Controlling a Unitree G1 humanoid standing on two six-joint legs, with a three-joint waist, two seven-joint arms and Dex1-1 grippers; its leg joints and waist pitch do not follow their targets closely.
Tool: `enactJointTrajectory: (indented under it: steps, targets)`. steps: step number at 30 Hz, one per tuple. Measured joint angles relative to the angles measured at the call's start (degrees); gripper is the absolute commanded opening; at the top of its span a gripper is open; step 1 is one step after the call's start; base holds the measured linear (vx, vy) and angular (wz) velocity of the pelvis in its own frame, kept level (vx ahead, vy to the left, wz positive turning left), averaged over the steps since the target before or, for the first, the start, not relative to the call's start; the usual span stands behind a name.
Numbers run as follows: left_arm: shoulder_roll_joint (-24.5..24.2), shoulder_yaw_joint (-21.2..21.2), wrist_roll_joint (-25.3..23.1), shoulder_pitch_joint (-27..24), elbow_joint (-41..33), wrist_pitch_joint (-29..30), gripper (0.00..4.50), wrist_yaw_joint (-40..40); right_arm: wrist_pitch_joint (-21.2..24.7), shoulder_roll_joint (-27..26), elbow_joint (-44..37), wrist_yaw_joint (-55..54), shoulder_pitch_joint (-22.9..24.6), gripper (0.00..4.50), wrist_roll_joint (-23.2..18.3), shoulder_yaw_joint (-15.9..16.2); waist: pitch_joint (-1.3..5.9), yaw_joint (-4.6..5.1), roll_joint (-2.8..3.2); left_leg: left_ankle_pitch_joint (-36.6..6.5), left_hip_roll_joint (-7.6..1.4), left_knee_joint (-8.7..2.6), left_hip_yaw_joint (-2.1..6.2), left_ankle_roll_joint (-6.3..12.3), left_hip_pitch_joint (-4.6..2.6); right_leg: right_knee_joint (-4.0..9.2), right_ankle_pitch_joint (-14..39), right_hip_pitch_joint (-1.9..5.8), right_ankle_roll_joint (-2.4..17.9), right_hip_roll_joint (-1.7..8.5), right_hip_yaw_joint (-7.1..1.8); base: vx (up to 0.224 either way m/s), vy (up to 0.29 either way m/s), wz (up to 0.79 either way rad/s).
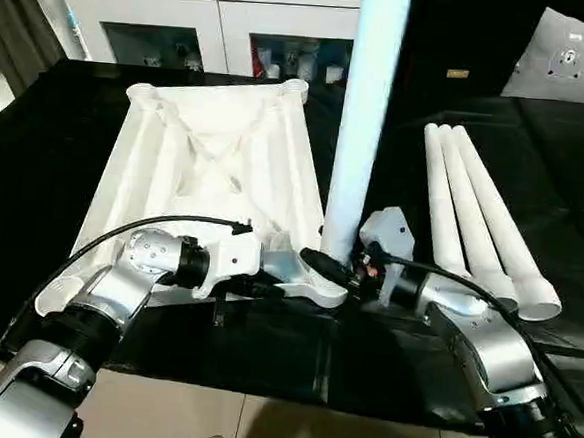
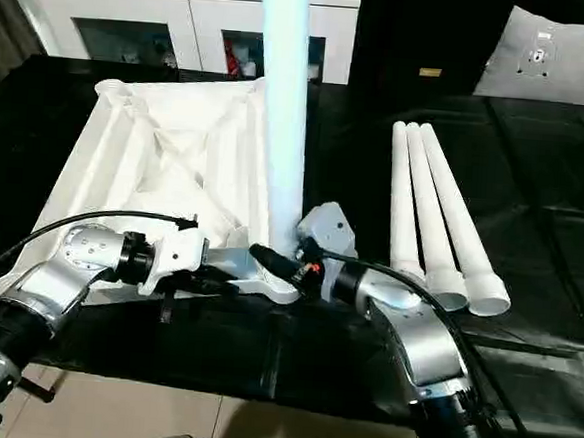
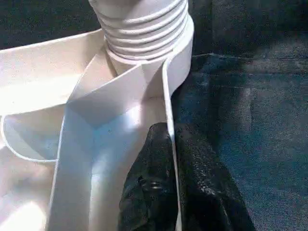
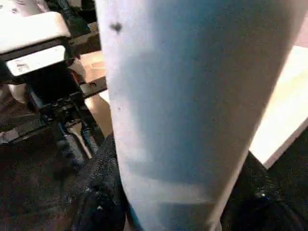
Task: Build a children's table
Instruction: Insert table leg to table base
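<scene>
The white table top (image 1: 206, 163) lies upside down on the black work surface, ribbed underside up. One white leg (image 1: 364, 114) stands upright in its near right corner socket (image 3: 180, 57), with threads (image 3: 144, 29) showing above the socket. My left gripper (image 3: 169, 144) is shut on the table top's side wall just beside that socket, one black finger (image 3: 149, 192) inside the wall and one outside. My right gripper (image 1: 361, 262) grips the upright leg near its base, with black fingers (image 4: 96, 197) on either side of it. Three more legs (image 1: 482, 222) lie side by side to the right.
A white cabinet (image 1: 215, 23) stands behind the work surface, and a pale cushion (image 1: 569, 58) lies at the back right. The black surface's front edge (image 1: 289, 399) runs just below my forearms, with tiled floor beyond it.
</scene>
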State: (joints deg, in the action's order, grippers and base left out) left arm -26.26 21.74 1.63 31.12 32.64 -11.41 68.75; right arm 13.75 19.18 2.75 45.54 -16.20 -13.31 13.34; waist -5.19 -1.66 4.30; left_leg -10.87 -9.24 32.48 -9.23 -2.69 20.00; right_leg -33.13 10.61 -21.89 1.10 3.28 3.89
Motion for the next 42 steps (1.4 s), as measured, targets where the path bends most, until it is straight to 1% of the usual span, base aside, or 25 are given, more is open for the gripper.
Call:
enactJointTrajectory:
  steps: [4, 10, 12, 17, 21, 22, 24, 26, 27, 29, 32, 33, 35, 36, 39, 42]
  targets:
    - [-0.23, 0.00, 0.77, 0.32, -0.02, 0.01, 0.00, 2.11, -1.66, 1.45, -0.01, 3.88, 0.21, 1.91, -0.56, 0.10, -0.02, -0.23, 0.02, -0.16, 0.01, -0.36, -0.10, -0.21, 0.07, 0.07, 0.15, 0.01, 0.28, 0.00, 0.00, 0.000, 0.000, 0.00]
    - [-0.02, 0.16, 0.35, 3.80, 3.92, -0.66, 0.00, 4.44, -3.34, 1.72, -0.04, 5.81, 0.43, 1.91, -0.61, 0.13, -0.11, -0.23, -0.02, -0.31, 0.01, -0.65, -0.16, -0.32, 0.04, 0.09, 0.51, -0.04, 0.40, 0.00, 0.03, 0.000, 0.000, 0.00]
    - [-0.02, 0.21, -0.24, 4.58, 4.42, -0.94, 0.00, 4.75, -3.89, 1.70, -0.03, 5.81, 0.48, 1.91, -0.61, 0.18, -0.24, -0.15, -0.01, -0.32, 0.00, -0.66, -0.18, -0.33, 0.04, 0.10, 0.53, -0.05, 0.39, 0.00, 0.02, 0.000, 0.000, 0.00]
    - [-0.31, 0.20, -0.19, 4.76, 4.70, -1.46, 0.00, 5.07, -4.63, 1.31, 0.22, 5.82, 0.52, 1.91, -0.54, 0.22, -0.42, -0.09, 0.05, -0.38, -0.01, -0.72, -0.23, -0.42, -0.03, 0.11, 0.58, -0.05, 0.34, 0.01, -0.01, 0.000, 0.000, 0.00]
    - [-1.08, -0.18, 0.14, 4.48, 4.60, -1.27, 0.00, 5.60, -5.94, -0.74, 2.03, 5.32, 0.17, 1.91, -0.41, 0.22, -0.45, 0.07, 0.00, -0.37, -0.04, -0.82, -0.24, -0.43, -0.09, 0.09, 0.69, -0.08, 0.18, -0.02, 0.00, 0.000, 0.000, 0.00]
    - [-1.68, -0.96, 0.42, 3.23, 3.23, -0.58, 0.00, 5.25, -6.84, -1.86, 3.14, 4.47, -0.34, 1.91, -0.01, 0.31, -0.45, 0.38, -0.03, -0.37, -0.06, -0.85, -0.27, -0.43, -0.10, 0.09, 0.70, -0.11, 0.15, -0.02, -0.01, 0.000, 0.000, 0.00]
    - [-2.86, -3.70, 1.05, -0.88, -1.36, 2.09, 0.00, 2.63, -9.03, -5.22, 5.71, 1.08, -0.95, 1.91, 0.65, 0.76, -0.51, 1.71, -0.11, -0.40, -0.13, -0.87, -0.34, -0.49, -0.08, 0.04, 0.69, -0.22, 0.19, -0.04, 0.01, 0.000, 0.000, 0.00]
    - [-3.27, -4.51, 1.02, -2.58, -4.02, 4.05, 0.00, 0.80, -9.63, -5.79, 6.81, -0.27, -1.69, 1.91, 0.94, 1.22, -0.55, 2.37, -0.13, -0.40, -0.12, -0.86, -0.37, -0.49, -0.08, 0.04, 0.70, -0.26, 0.18, -0.04, -0.02, 0.000, 0.000, 0.00]
    - [-3.21, -5.16, 0.97, -4.14, -6.32, 5.71, 0.00, -1.14, -9.86, -6.54, 7.42, -1.55, -2.00, 1.91, 1.47, 1.10, -0.57, 2.85, -0.16, -0.40, -0.12, -0.84, -0.40, -0.49, -0.08, 0.05, 0.70, -0.28, 0.18, -0.04, -0.04, 0.000, 0.000, 0.00]
    - [-2.79, -6.08, 0.86, -6.41, -10.07, 8.65, 0.00, -4.42, -10.47, -7.65, 8.69, -3.66, -2.58, 1.91, 2.09, 0.67, -0.60, 3.27, -0.21, -0.40, -0.12, -0.84, -0.48, -0.48, -0.07, 0.06, 0.71, -0.35, 0.16, -0.04, -0.11, 0.000, 0.000, 0.00]
    - [-1.24, -8.21, 0.66, -10.89, -17.63, 15.20, 0.00, -10.79, -11.10, -9.84, 11.39, -8.11, -4.51, 1.91, 3.30, -0.22, -0.66, 4.07, -0.33, -0.40, -0.14, -0.85, -0.55, -0.49, 0.04, 0.05, 0.70, -0.51, 0.17, -0.03, -0.13, 0.000, 0.000, 0.00]
    - [-0.37, -9.05, 0.46, -12.71, -21.16, 18.52, 0.00, -13.45, -11.92, -10.83, 12.71, -10.02, -5.26, 1.91, 3.95, -0.46, -0.66, 4.38, -0.33, -0.41, -0.13, -0.86, -0.57, -0.50, 0.11, 0.05, 0.70, -0.60, 0.18, -0.03, -0.14, 0.000, 0.000, 0.00]
    - [0.62, -10.08, 0.21, -15.03, -25.85, 23.19, 0.00, -16.86, -12.23, -12.41, 14.37, -12.55, -6.51, 1.91, 4.25, -0.65, -0.67, 4.59, -0.28, -0.42, -0.15, -0.91, -0.64, -0.52, 0.26, 0.01, 0.68, -0.82, 0.21, -0.04, -0.15, 0.000, 0.000, 0.00]
    - [1.77, -10.85, -0.48, -17.13, -29.98, 27.00, 0.00, -19.68, -12.74, -13.95, 15.75, -14.51, -7.61, 1.91, 4.27, -1.03, -0.66, 4.88, -0.29, -0.42, -0.21, -0.92, -0.64, -0.52, 0.44, 0.01, 0.49, -0.98, 0.53, -0.08, -0.13, 0.000, 0.000, 0.00]
    - [4.90, -10.82, -1.65, -19.04, -35.62, 33.91, 0.00, -25.26, -13.01, -15.66, 18.64, -17.27, -9.34, 1.91, 4.28, -2.19, -0.62, 4.91, -0.26, -0.42, -0.23, -0.92, -0.66, -0.47, 0.56, 0.02, 0.55, -1.05, 0.58, -0.09, -0.09, 0.000, 0.000, 0.00]
    - [6.28, -10.26, -2.14, -18.98, -36.76, 35.95, 0.00, -27.57, -13.00, -16.37, 19.90, -17.85, -10.14, 1.91, 4.19, -3.00, -0.61, 4.46, -0.26, -0.36, -0.29, -0.91, -0.66, -0.36, 0.61, 0.02, 0.58, -1.05, 0.59, -0.10, 0.00, 0.000, 0.000, 0.00]
